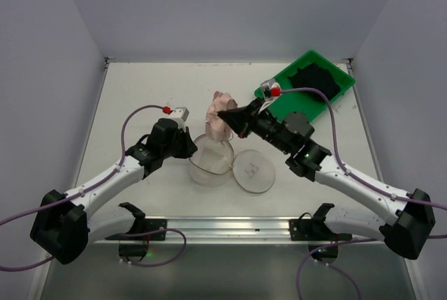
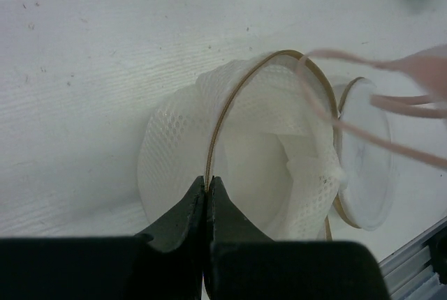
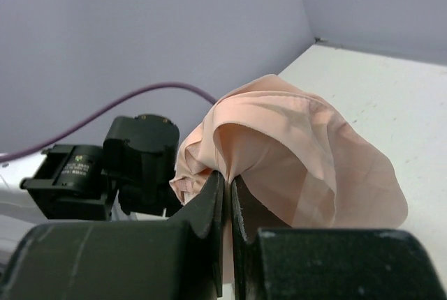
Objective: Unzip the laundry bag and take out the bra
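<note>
Spanning both side walls, the white table [image 1: 140, 91] carries two arms bolted at its near edge, the left arm [image 1: 105, 181] and the right arm [image 1: 349, 174] both reaching inward toward the middle. Far right, a green tray [image 1: 334, 65] sits tilted against the wall with a dark cloth [image 1: 314, 80] in it. Near the table's centre, between the arms, the bag [image 1: 211, 160] stands open and upright, its mesh wall and thin hoop rim showing clearly in the left wrist view [image 2: 174, 153]. Its round face [image 1: 253, 169] lies flat on the table just to the right, touching the bag's edge [image 2: 367, 167]. Behind and above the bag hangs the bra [image 1: 218, 115], a pale pink bundle out of the bag and clear of the table, its cups billowing in the right wrist view [image 3: 300, 153] and its thin straps [image 2: 391, 98] trailing across the bag's mouth. The right gripper [image 1: 223, 114] has its jaws pinched onto a fold of the bra [image 3: 228, 181]. The left gripper [image 1: 190, 148] has its jaws pressed together on the bag's hoop rim [image 2: 208, 188].
</note>
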Controlling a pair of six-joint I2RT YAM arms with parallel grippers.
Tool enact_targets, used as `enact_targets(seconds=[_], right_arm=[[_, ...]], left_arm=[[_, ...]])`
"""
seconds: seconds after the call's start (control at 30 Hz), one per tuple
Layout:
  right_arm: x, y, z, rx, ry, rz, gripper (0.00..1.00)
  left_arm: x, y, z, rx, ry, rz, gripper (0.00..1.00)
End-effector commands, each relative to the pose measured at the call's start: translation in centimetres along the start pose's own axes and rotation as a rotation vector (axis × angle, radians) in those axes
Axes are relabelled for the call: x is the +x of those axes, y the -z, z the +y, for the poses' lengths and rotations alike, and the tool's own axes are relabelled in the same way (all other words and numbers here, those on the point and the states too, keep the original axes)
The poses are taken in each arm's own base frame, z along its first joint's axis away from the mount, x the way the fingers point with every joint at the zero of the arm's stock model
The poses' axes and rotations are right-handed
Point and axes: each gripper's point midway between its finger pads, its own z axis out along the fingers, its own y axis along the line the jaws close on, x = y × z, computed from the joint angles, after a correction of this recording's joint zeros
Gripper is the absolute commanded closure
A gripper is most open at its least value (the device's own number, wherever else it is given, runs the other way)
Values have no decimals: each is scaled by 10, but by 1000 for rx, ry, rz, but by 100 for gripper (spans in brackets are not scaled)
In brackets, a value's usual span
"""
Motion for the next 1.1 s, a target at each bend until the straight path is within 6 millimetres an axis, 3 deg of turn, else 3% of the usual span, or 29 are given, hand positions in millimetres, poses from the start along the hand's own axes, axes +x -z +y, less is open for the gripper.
enact_targets(seconds=[0.0,0.1,0.2,0.23,0.43,0.5,0.53,0.7,0.87,1.0,1.07], right_arm=[[-45,12,-2,44,69,-52,100],[-83,28,-42,162,91,-111,100],[-106,41,-65,225,110,-155,100],[-124,47,-77,259,127,-181,100],[-165,62,-146,462,190,-220,100],[-170,64,-167,506,188,-217,100],[-172,65,-190,548,178,-208,100],[-160,70,-255,633,83,-169,100],[-114,73,-324,724,-31,-83,100],[-85,93,-363,801,-134,-42,100],[-73,101,-369,846,-172,-8,100]], left_arm=[[-15,3,-2,2,-5,-60,100],[-14,3,-2,5,-6,-56,100],[-14,2,-3,10,-5,-52,100],[-14,2,-3,13,-4,-51,100],[-15,3,-6,24,-6,-55,100],[-14,3,-5,23,-6,-54,100],[-14,3,-6,26,-6,-52,100],[-15,3,-6,27,-12,-54,100],[-20,6,-9,36,-14,-61,100],[-21,7,-12,44,-22,-64,100],[-21,8,-11,42,-22,-63,100]])
